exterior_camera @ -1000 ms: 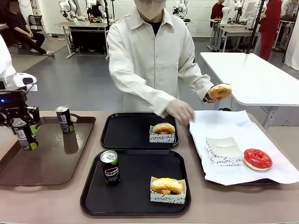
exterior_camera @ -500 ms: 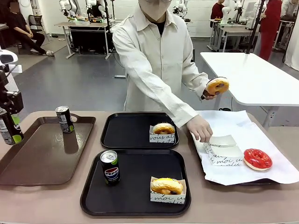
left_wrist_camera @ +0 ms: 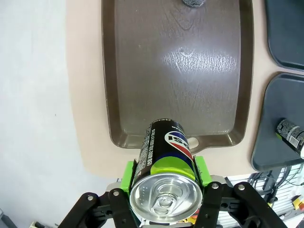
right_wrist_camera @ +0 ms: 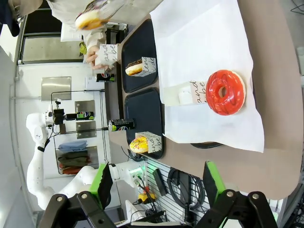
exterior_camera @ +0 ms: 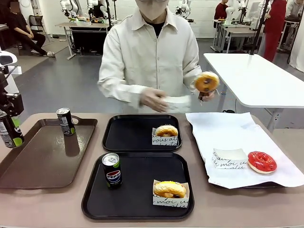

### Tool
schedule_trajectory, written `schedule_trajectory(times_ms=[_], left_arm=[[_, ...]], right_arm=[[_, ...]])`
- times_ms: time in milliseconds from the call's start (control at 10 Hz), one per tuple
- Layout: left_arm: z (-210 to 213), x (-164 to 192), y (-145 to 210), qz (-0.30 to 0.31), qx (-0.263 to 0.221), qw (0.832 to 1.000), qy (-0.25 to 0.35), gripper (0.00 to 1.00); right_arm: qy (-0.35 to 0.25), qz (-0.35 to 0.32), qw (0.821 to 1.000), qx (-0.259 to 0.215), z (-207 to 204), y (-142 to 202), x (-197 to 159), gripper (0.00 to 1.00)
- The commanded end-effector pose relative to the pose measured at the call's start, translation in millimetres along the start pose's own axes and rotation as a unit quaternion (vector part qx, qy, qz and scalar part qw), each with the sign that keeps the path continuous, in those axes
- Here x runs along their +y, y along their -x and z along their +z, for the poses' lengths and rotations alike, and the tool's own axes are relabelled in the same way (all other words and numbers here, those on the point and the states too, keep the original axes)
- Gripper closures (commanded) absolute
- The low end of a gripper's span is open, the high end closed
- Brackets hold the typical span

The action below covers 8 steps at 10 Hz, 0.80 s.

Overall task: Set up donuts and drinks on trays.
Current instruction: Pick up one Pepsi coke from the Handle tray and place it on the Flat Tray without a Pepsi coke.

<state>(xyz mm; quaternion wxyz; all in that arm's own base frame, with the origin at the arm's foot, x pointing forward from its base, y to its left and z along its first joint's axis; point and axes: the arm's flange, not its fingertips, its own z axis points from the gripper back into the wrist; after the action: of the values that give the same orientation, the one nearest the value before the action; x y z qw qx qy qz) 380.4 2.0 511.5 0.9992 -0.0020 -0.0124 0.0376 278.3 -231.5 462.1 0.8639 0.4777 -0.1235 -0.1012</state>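
Can (left_wrist_camera: 164,159) held, at brown tray (left_wrist_camera: 142,71) edge

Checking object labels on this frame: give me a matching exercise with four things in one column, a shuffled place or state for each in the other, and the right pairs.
Things:
1. red donut
2. blue can
3. left gripper
4. right gripper

Places or states:
a. open, holding nothing
b. standing on the near black tray
c. lying on the white paper
d. shut on a green-marked can

Pairs: 1-c, 2-b, 3-d, 4-a
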Motion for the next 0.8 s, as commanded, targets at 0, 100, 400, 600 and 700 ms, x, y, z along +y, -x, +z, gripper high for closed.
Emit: schedule_trajectory(times_ms=[0, 100, 400, 600, 700], left_arm=[[0, 1, 0, 0.001, 0.0, 1.0, 0.001, 0.42], [2, -17, 0, -0.016, -0.009, 1.0, 0.006, 0.42], [2, -76, -11, -0.049, -0.014, 0.999, 0.011, 0.42], [-4, -116, -21, -0.071, -0.014, 0.997, 0.014, 0.42], [-10, -138, -23, -0.087, -0.013, 0.996, 0.019, 0.42]], right_arm=[[-0.009, 0.005, 1.0, -0.002, 1, -1, 0, 0.0], [-0.009, 0.005, 1.0, -0.002, 1, -1, 0, 0.0], [-0.009, 0.005, 1.0, -0.002, 1, -1, 0, 0.0], [-0.009, 0.005, 1.0, -0.002, 1, -1, 0, 0.0], [-0.009, 0.005, 1.0, -0.002, 1, -1, 0, 0.0]])
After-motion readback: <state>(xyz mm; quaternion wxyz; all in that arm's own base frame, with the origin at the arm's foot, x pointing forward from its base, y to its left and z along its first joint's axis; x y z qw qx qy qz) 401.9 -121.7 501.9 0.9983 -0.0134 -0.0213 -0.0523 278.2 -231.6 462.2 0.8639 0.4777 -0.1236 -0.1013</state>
